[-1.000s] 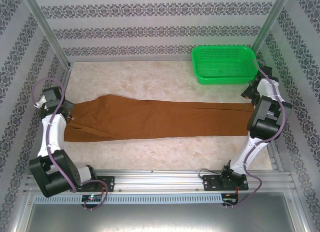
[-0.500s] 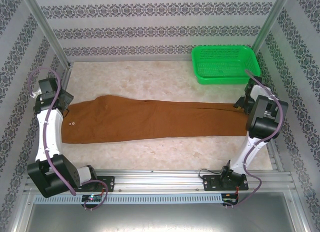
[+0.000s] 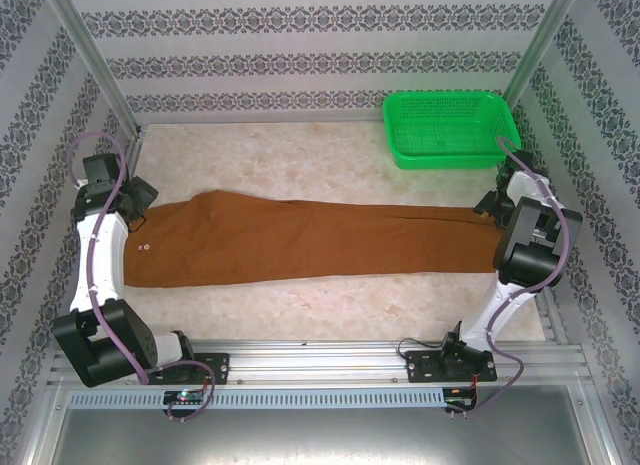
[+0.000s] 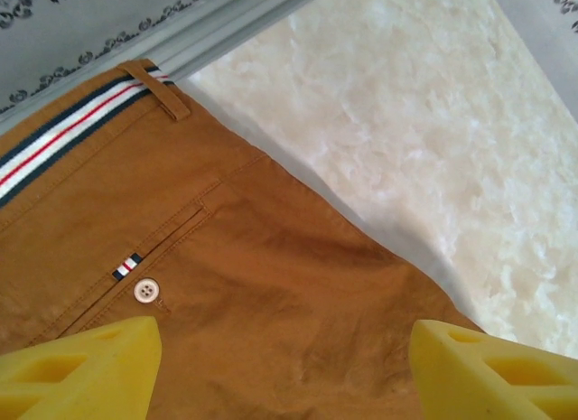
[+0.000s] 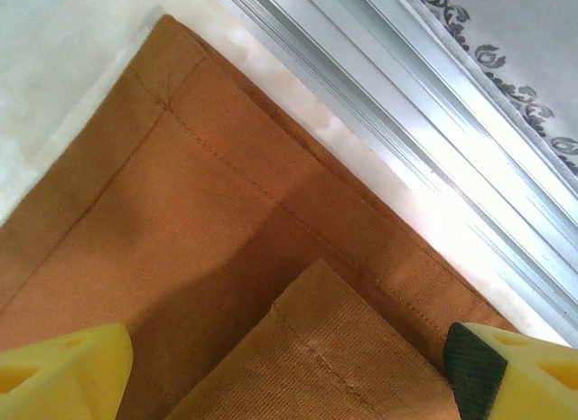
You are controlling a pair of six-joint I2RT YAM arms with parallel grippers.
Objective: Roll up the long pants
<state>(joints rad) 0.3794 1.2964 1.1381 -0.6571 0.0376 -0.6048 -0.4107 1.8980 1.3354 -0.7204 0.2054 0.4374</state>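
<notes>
Striped tag beside button on long pants.

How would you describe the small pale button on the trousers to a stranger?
Start from the long pants lying across the table and go to their left end, by the striped waistband. Near the pocket slit sits the button, the one round pale thing on the brown cloth, beside a tiny striped tag.

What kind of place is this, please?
Probably a robot test cell, not a home: patterned walls on an aluminium frame enclose a marble-look table, and two robot arms are bolted to a rail.
</notes>
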